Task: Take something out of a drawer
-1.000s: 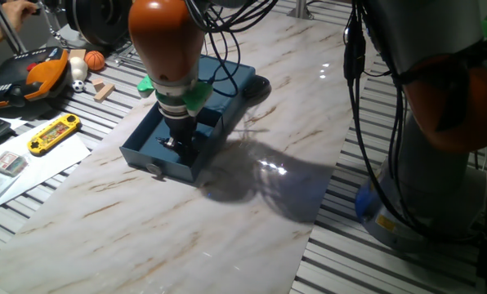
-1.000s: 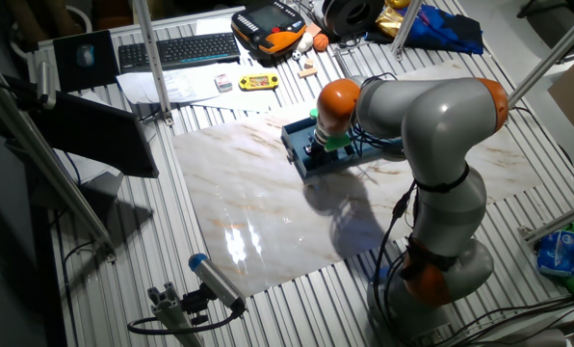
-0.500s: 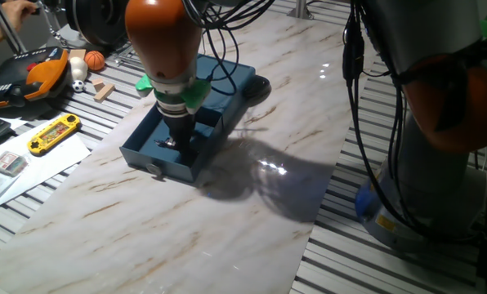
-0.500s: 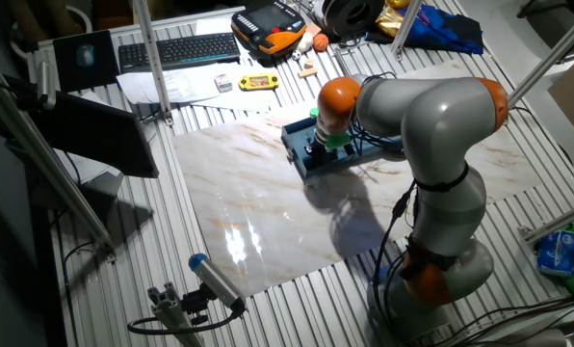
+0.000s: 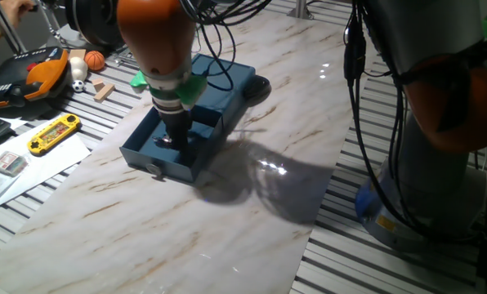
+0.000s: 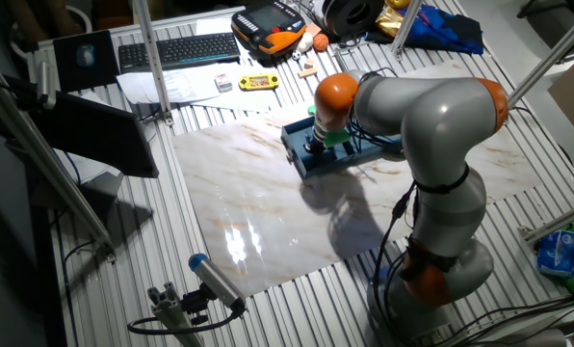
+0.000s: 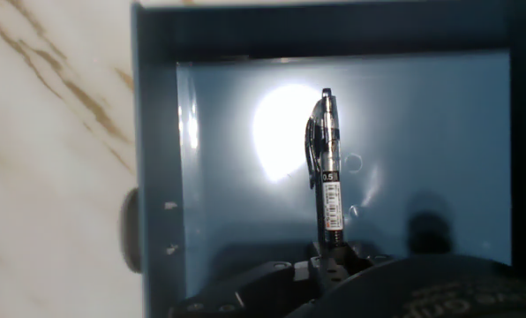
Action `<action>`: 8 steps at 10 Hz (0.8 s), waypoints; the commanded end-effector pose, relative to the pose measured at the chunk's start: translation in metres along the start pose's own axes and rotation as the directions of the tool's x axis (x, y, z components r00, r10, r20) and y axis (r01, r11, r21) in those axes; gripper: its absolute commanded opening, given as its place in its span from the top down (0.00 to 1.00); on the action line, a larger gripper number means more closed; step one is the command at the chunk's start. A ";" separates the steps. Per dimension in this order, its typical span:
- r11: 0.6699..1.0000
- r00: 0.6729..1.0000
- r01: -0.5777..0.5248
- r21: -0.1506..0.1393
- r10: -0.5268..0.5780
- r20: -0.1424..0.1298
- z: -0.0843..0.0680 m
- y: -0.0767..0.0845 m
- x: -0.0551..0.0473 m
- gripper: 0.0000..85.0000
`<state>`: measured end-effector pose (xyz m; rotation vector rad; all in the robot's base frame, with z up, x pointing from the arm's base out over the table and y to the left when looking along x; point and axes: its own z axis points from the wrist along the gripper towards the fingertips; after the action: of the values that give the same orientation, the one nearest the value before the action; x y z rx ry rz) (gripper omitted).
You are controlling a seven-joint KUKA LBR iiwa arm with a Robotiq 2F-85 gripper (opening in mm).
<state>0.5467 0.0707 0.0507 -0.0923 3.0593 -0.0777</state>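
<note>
Compared with a second ago, the arm has shifted a little toward the upper left of the fixed view, and the end effector (image 5: 176,140) sits inside the open drawer (image 5: 148,155), in the middle left of that frame. I judge this is the start of lifting the pen (image 7: 326,168) out, but it is not yet clear of the drawer.

In the hand view the pen stands in the centre of the frame, above the drawer's pale floor. Its lower end goes between the fingers at the bottom edge, so the end effector is clenched on it. The pen is thin and dark, with a clip near the top and a small white label marked 0.5.
</note>
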 end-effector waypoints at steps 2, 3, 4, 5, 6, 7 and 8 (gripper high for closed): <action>1.000 1.000 -0.009 -0.002 0.009 -0.016 -0.024 0.006 -0.007 1.00; 1.000 1.000 -0.019 -0.008 0.018 -0.022 -0.035 0.011 -0.011 1.00; 0.999 0.999 -0.029 -0.020 0.028 -0.031 -0.047 0.015 -0.015 1.00; 0.999 0.998 -0.043 -0.029 0.042 -0.036 -0.062 0.020 -0.020 1.00; 0.998 0.998 -0.058 -0.038 0.056 -0.038 -0.073 0.026 -0.024 1.00; 0.997 0.997 -0.075 -0.037 0.073 -0.037 -0.080 0.034 -0.025 1.00; 0.995 0.995 -0.091 -0.037 0.090 -0.035 -0.084 0.044 -0.025 1.00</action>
<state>0.5618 0.1209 0.1327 0.0511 3.0917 -0.0152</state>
